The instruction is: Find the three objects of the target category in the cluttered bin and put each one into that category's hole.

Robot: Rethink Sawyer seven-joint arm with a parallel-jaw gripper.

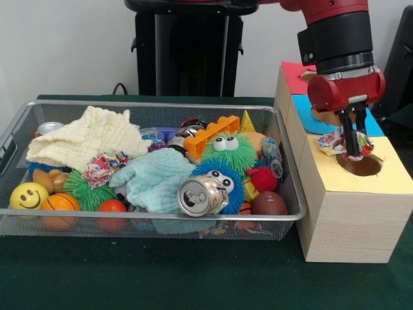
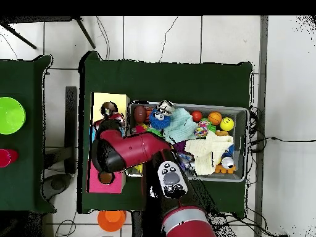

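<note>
One claw (image 1: pixel 353 143) grips floral cloth (image 1: pixel 335 142); overhead hides it.

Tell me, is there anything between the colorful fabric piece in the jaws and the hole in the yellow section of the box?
Nothing visible is in the way. The gripper holds the floral fabric scrunchie directly above the round hole in the yellow section, and the opening below it looks unobstructed.

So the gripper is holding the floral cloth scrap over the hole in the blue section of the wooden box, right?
Not quite. The gripper holds the floral cloth scrap over the hole in the yellow section of the wooden box, not the blue one; the front view shows it.
</note>
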